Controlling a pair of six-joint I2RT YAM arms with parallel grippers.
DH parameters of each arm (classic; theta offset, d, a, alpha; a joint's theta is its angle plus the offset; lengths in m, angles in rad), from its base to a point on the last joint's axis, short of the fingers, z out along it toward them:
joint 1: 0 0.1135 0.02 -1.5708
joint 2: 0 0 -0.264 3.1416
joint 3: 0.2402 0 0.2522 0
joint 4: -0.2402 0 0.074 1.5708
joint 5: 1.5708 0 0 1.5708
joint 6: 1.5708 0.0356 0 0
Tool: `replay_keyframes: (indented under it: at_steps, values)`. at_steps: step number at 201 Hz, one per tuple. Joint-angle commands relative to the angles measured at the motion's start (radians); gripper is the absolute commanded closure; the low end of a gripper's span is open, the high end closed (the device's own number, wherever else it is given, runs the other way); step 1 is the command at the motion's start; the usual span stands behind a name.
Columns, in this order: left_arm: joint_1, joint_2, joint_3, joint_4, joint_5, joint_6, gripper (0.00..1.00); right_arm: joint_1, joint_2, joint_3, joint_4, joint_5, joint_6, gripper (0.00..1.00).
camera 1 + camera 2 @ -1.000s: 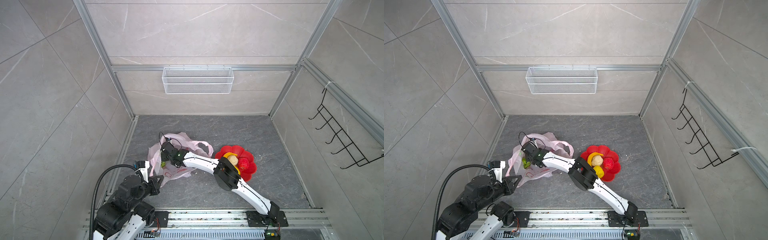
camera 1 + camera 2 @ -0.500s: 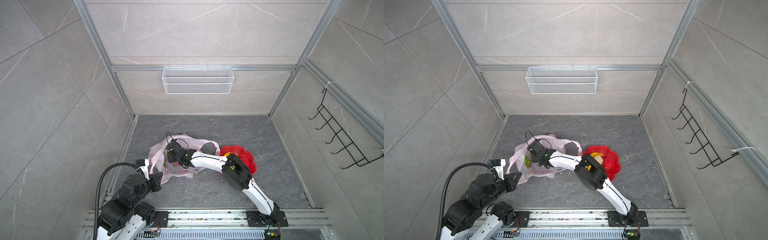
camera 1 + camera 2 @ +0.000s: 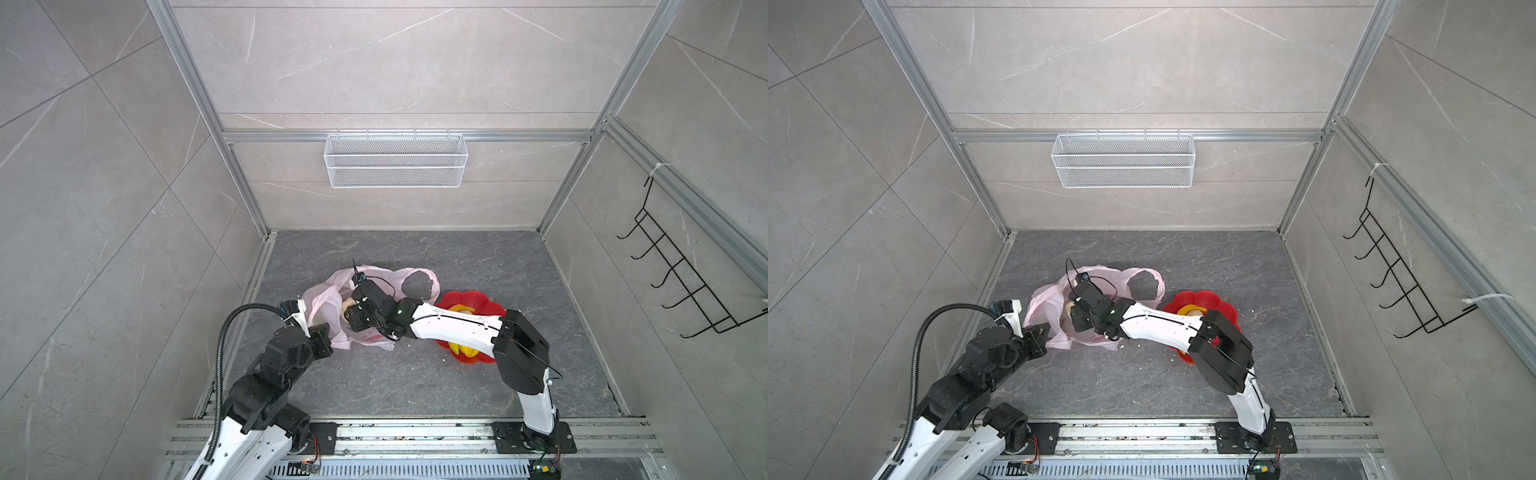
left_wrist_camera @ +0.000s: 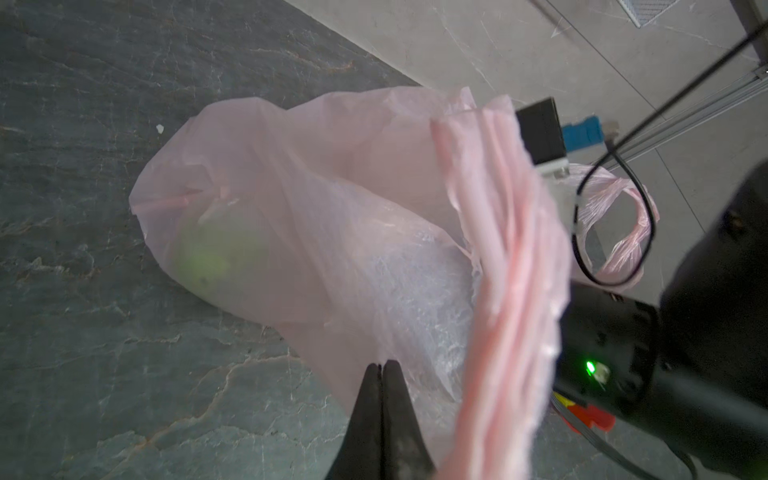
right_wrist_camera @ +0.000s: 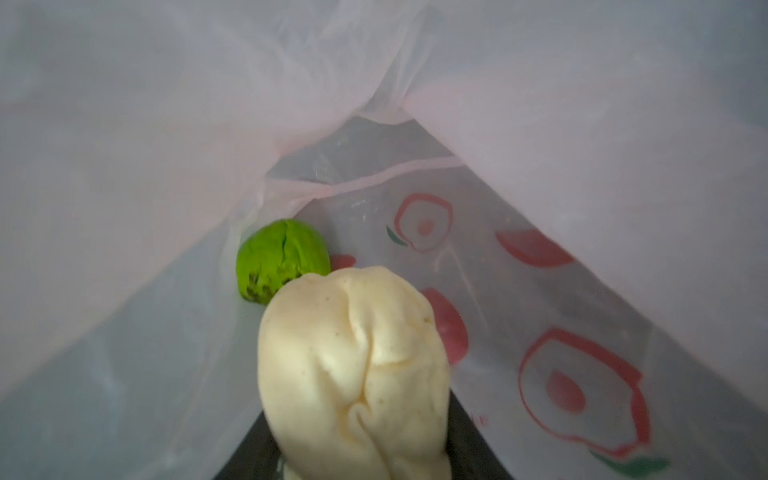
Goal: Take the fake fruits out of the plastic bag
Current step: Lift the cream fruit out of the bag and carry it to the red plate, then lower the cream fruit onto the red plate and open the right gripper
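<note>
On my left gripper [image 4: 381, 370] the fingers are pressed together, seemingly nipping the plastic bag [image 4: 332, 199] at its near edge. Inside the bag, left of the red dish [image 3: 484, 305], my right gripper [image 3: 352, 316] pinches a beige lumpy piece [image 5: 353, 365]. The green ball [image 5: 282, 259] lies just beyond.

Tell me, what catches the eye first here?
A pale-pink plastic bag lies on the dark floor, left of centre; the right gripper reaches inside, clamped on a beige lumpy fruit, a green fruit behind it. The left gripper pinches the bag's edge. Right of the bag sits a red flower-shaped dish with yellow fruit.
</note>
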Motion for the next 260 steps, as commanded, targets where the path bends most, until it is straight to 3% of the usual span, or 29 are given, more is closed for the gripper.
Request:
replay_keyframes:
  at_steps: [1, 35, 107, 165, 197, 260]
  values:
    - [-0.004, 0.051, 0.024, 0.161, -0.028, 0.055, 1.0, 0.012, -0.134, -0.062, -0.083, 0.0, -0.012, 0.8]
    - [-0.004, 0.1, 0.021, 0.205, -0.022, 0.07, 1.0, 0.019, -0.348, -0.153, -0.183, 0.057, -0.006, 0.8]
    - [-0.003, 0.105, 0.0, 0.204, -0.056, 0.049, 1.0, 0.004, -0.67, -0.26, -0.519, 0.308, 0.069, 0.79]
    - [-0.003, 0.164, 0.027, 0.211, -0.066, 0.044, 1.0, -0.182, -0.882, -0.485, -0.618, 0.384, 0.162, 0.78]
    - [-0.003, 0.188, 0.038, 0.225, -0.055, 0.046, 1.0, -0.316, -0.849, -0.544, -0.526, 0.381, 0.116, 0.78]
    - [-0.003, 0.184, 0.067, 0.195, -0.066, 0.066, 1.0, -0.564, -0.555, -0.482, -0.327, 0.228, -0.074, 0.77]
